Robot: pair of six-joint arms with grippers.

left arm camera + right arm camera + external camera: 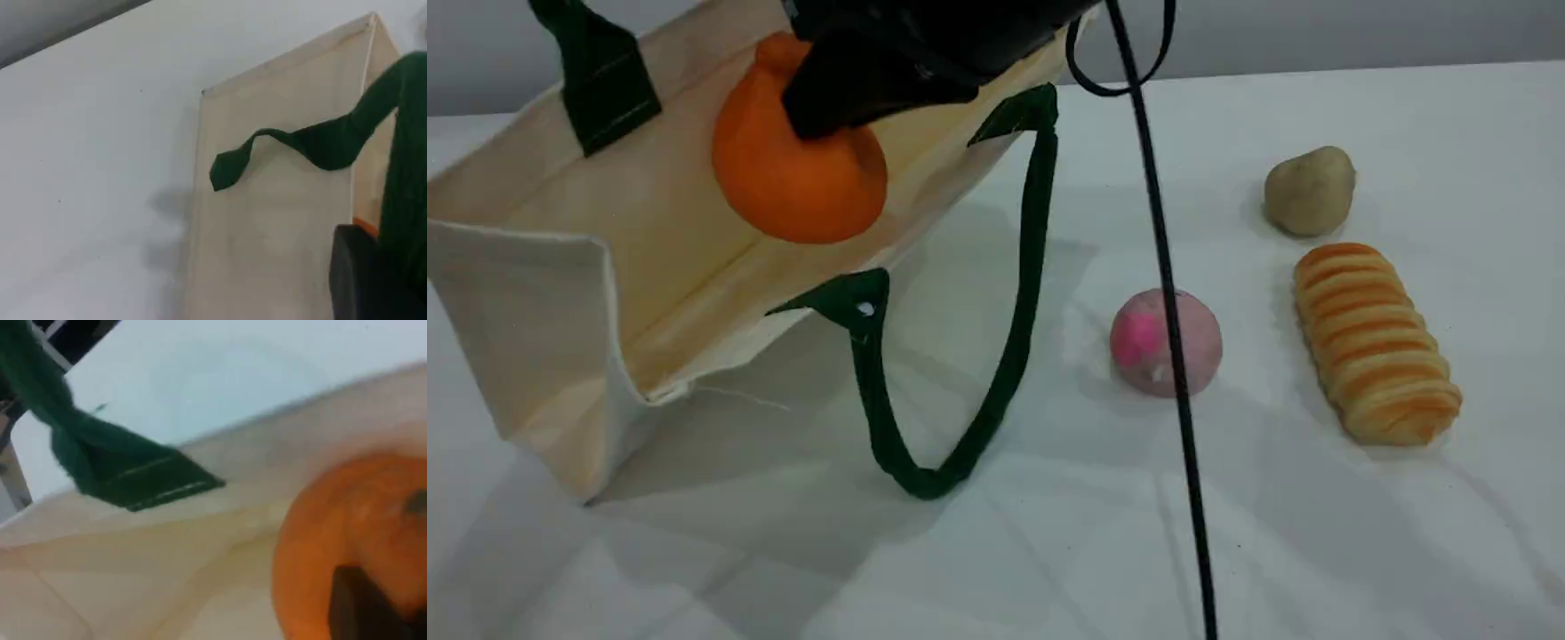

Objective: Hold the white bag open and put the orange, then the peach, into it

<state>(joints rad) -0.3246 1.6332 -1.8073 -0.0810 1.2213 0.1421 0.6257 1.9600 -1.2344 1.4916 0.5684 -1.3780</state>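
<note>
Orange [796, 182] hangs over the white bag's [543, 293] open mouth, pinched by the right gripper [827, 107]; releasing comes next. Left gripper [363, 280] clamps the green strap [320, 143]. Peach [1165, 342] waits at three o'clock.

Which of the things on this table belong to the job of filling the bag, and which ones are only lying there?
Belong to the job:
- white bag, open
- orange, held by the right gripper inside the bag's mouth
- peach, on the table

Only lying there:
- potato
- striped bread loaf
- black cable hanging across the view
</note>
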